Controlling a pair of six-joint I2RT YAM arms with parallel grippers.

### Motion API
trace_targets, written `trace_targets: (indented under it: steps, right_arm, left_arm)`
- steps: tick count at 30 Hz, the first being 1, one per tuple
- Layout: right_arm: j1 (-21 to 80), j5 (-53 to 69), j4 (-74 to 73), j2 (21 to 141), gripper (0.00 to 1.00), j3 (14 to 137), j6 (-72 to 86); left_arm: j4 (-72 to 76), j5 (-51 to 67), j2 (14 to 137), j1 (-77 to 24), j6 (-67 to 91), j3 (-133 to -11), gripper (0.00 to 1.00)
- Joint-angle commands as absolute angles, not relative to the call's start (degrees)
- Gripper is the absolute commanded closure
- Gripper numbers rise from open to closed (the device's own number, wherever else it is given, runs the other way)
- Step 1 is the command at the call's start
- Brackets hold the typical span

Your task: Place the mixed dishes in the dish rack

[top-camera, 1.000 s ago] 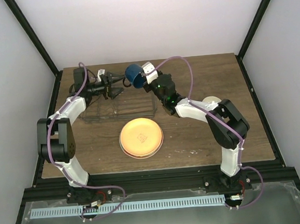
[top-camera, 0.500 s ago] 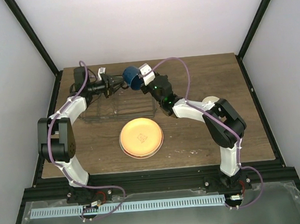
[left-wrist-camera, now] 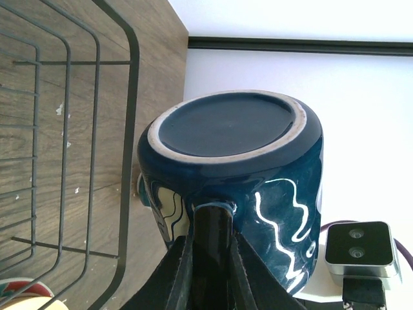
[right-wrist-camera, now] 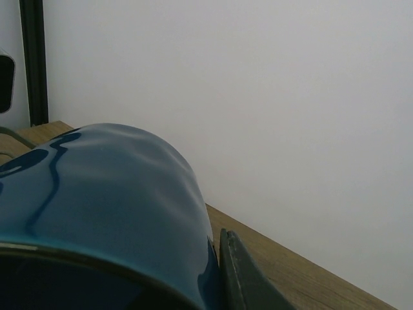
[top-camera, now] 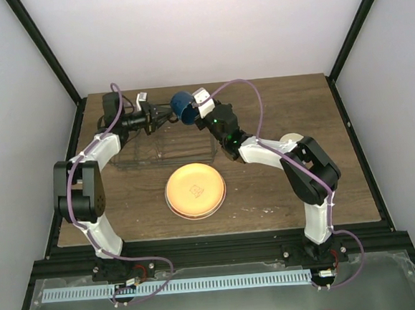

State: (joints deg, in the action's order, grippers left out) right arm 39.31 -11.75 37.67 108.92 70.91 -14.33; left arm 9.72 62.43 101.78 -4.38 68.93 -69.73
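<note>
The dark blue mug (top-camera: 183,105) hangs in the air on its side above the far right corner of the dish rack (top-camera: 165,152), held from both sides. My left gripper (top-camera: 168,115) is shut on its handle (left-wrist-camera: 213,236), and in the left wrist view the mug (left-wrist-camera: 239,155) shows its base. My right gripper (top-camera: 193,116) is shut on the mug's rim; one finger (right-wrist-camera: 242,278) lies against the outside of the mug (right-wrist-camera: 97,206). The orange-yellow plate (top-camera: 195,190) lies flat on the table in front of the rack. A red-edged plate (left-wrist-camera: 16,290) peeks in under the rack's wire (left-wrist-camera: 129,129).
A small pale bowl (top-camera: 291,138) sits on the table at the right, partly behind my right forearm. The wooden table (top-camera: 282,192) ends at black frame rails on the left, right and near sides. The right wrist's camera (left-wrist-camera: 358,248) is close beside the mug.
The right arm carried the mug a little to the left, onto my left fingers. The left jaws went from wide open to shut on the handle.
</note>
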Motion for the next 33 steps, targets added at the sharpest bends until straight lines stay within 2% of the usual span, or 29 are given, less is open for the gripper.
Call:
trace_targets:
  steps: [1,7,18,22,26,29,33]
  right_arm:
    - [40.1,-12.1,41.2,109.2,0.92,73.5,-15.0]
    - [40.1,-12.3,40.9,105.9,0.74,70.4,-14.6]
    - [40.1,-15.0,38.0,100.0,0.5,63.3,-14.9]
    - [40.1,-16.5,35.7,96.9,0.37,59.8,-14.2]
    - [40.1,-17.8,33.0,92.5,0.17,56.3,-12.9]
    - [40.0,-20.8,31.0,90.1,0.11,55.0,-13.2]
    - [39.5,-24.4,30.2,87.8,0.04,54.0,-13.9]
  left_arm:
    - [20.3,66.6,103.3,-4.8,74.9,-68.9,1.0]
    - [31.4,66.2,105.2,-4.7,82.3,-68.0,1.0]
    - [27.1,65.2,107.4,-3.1,77.9,-74.5,1.0]
    - [16.2,64.3,107.1,-2.1,67.5,-77.5,1.0]
    - [-4.2,59.1,106.1,-2.0,45.3,-83.0,1.0]
    - [-16.5,50.7,105.0,-3.0,28.2,-85.9,1.0]
    - [-16.7,40.5,101.8,-4.8,16.1,-81.1,1.0]
